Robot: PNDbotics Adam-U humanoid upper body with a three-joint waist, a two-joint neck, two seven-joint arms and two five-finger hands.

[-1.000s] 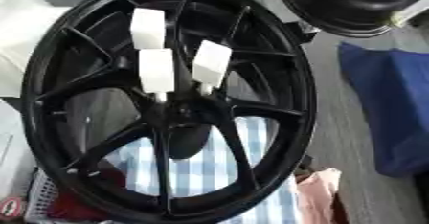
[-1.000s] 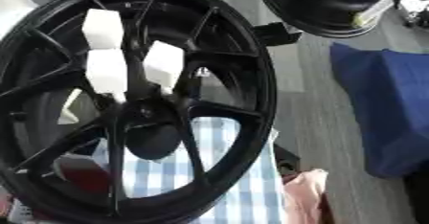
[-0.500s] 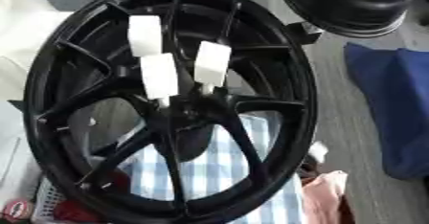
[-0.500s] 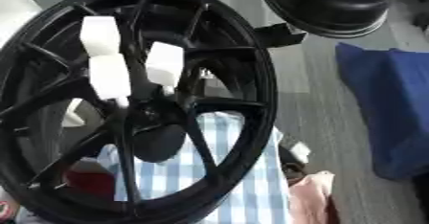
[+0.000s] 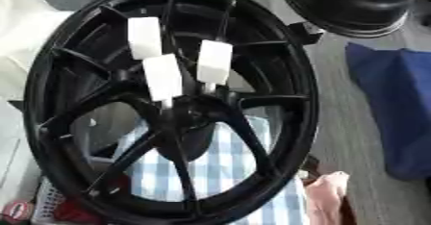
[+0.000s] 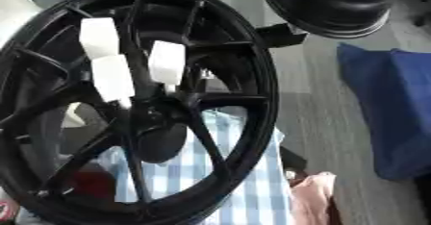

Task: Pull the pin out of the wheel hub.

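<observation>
A large black spoked wheel [image 5: 278, 60] stands tilted and fills most of both views. Three white block-shaped pins stick out around its hub [image 5: 189, 116]: one at the upper left [image 5: 144, 37], one in the middle [image 5: 162, 77], one at the right [image 5: 214, 62]. Neither of my hands shows in either view.
A second black wheel [image 5: 358, 5] sits at the top right. A blue cloth [image 5: 396, 108] lies on the grey floor at the right. A blue-and-white checked cloth [image 5: 227, 171] shows through the spokes, with a pink cloth [image 5: 326, 195] at the bottom right.
The whole picture has hardly shifted. The wheel and its three white pins have turned a little counterclockwise.
</observation>
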